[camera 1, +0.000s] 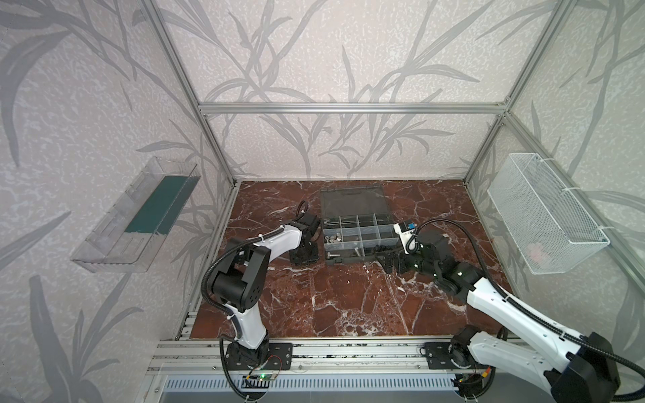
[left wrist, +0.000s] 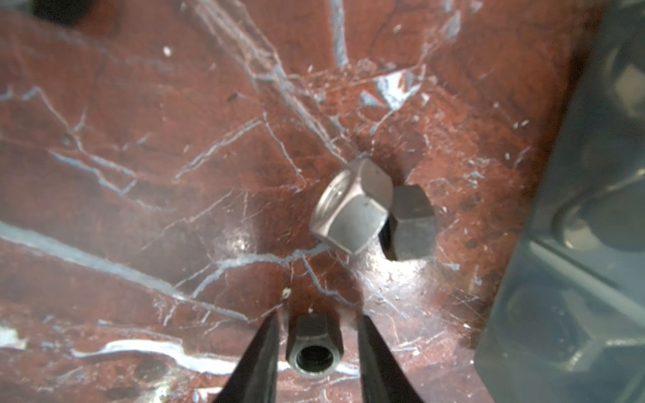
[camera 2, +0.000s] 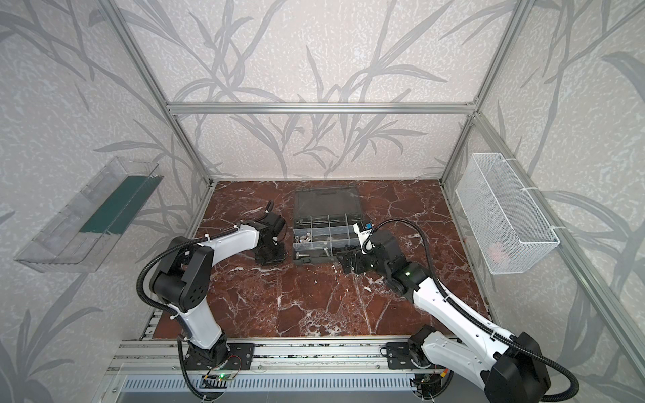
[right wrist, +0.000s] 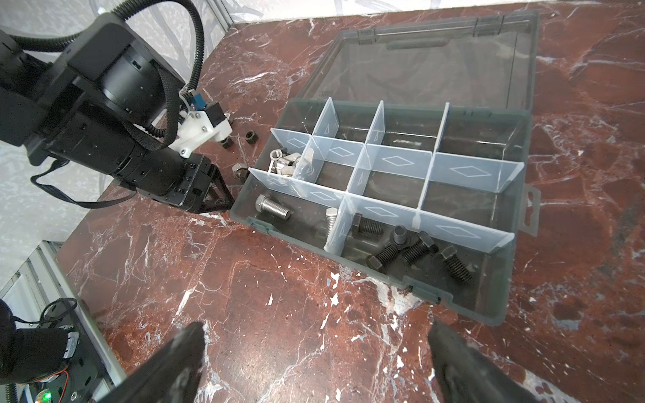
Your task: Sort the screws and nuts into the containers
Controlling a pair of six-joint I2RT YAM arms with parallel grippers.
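The red marble worktop (camera 1: pixel 331 300) carries an open grey case (right wrist: pixel 516 244), lid (right wrist: pixel 419 66) flat behind, and beside it a silver nut (left wrist: pixel 352 206) against a black nut (left wrist: pixel 412 223), a second black nut (left wrist: pixel 314 349) near.

We see a robot lab cell: aluminium frame (camera 1: pixel 349 108), leaf-print wall panels (camera 1: pixel 349 52), arms (camera 1: pixel 282 240) bolted to a rail (camera 1: pixel 349 352).

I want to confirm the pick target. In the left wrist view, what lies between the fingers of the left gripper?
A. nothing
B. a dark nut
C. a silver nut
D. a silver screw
B: a dark nut sits between the open jaws of the left gripper, with a gap on each side; the silver nut lies apart from them.
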